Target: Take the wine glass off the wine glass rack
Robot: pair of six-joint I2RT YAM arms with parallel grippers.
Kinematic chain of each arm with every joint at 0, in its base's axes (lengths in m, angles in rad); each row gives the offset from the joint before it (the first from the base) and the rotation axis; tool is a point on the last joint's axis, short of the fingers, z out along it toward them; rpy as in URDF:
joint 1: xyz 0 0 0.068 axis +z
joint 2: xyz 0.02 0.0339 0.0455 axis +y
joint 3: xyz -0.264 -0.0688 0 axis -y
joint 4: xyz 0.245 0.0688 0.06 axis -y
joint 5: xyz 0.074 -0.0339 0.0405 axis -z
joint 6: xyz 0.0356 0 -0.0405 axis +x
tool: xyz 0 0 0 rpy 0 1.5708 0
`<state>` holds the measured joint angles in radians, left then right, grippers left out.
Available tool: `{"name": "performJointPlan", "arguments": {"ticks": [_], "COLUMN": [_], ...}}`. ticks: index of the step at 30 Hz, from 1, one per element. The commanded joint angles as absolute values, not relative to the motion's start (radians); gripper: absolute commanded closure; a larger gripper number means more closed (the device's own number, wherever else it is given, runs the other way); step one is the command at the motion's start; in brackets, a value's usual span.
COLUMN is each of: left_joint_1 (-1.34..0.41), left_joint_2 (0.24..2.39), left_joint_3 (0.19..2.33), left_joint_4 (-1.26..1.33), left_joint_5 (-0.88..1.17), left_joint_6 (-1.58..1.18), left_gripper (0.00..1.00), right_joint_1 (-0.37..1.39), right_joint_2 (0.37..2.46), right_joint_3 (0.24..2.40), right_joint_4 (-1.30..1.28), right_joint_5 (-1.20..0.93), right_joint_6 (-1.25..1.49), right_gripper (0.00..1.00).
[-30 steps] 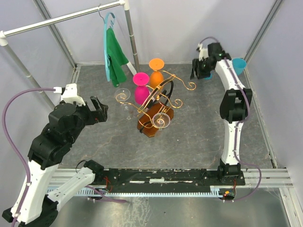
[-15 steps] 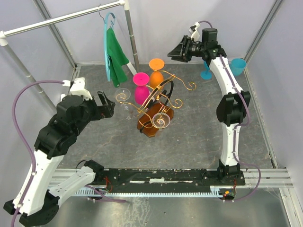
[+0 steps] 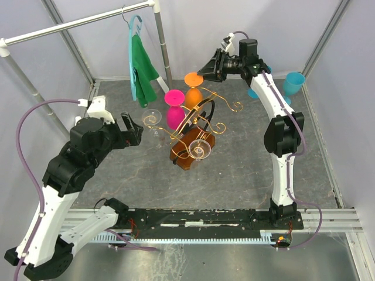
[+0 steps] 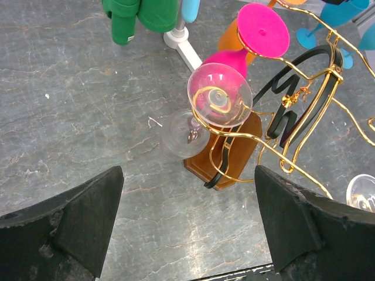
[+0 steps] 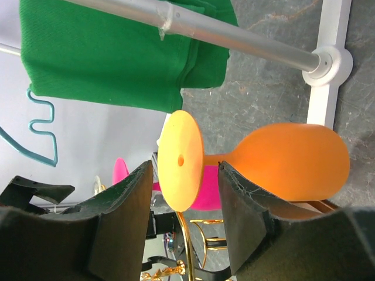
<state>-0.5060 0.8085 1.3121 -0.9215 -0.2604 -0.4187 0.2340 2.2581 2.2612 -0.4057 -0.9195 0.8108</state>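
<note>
Glossy gold wire wine glass rack (image 4: 231,153), clear wine glass (image 4: 220,96), matt green cloth (image 3: 142,67)

No text, label or number can be read anywhere.

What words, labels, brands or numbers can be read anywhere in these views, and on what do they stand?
None can be read.
No print shows on the wine glass rack, the pink glass, the orange glass or the green cloth.
Pale marks on the black base rail are too small to read.
</note>
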Motion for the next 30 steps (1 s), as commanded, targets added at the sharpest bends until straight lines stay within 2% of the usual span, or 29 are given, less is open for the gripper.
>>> {"name": "performJointPlan", "arguments": {"ticks": [1,4,11,16,30], "left_joint_1": [-0.505,-0.506,-0.505,-0.506,-0.505], "left_joint_2": [0.788,0.780,0.780,0.773,0.755], "left_joint_3": [1.348,1.345,1.341,1.337,1.341], "left_joint_4": [-0.895,-0.895,-0.896,-0.897,-0.918], "left_joint_5": [-0.275,-0.279,-0.276,-0.278,-0.287], "left_joint_6": [-0.439,-0.436,-0.437,-0.439,-0.439], "left_gripper": [0.01,0.01,0.01,0.01,0.01], "right_joint_1": [0.241,0.250,0.263,0.264,0.228], "right_joint_2": [2.228,2.223,2.195,2.168,2.124], "right_joint_3": [2.241,2.227,2.178,2.155,2.102], "right_joint_4": [-0.383,-0.382,-0.338,-0.329,-0.214], "right_joint_5": [-0.920,-0.927,-0.958,-0.963,-0.959], "right_joint_6": [0.780,0.774,0.780,0.779,0.898], "right_gripper": [0.44,0.47,0.65,0.82,0.89]}}
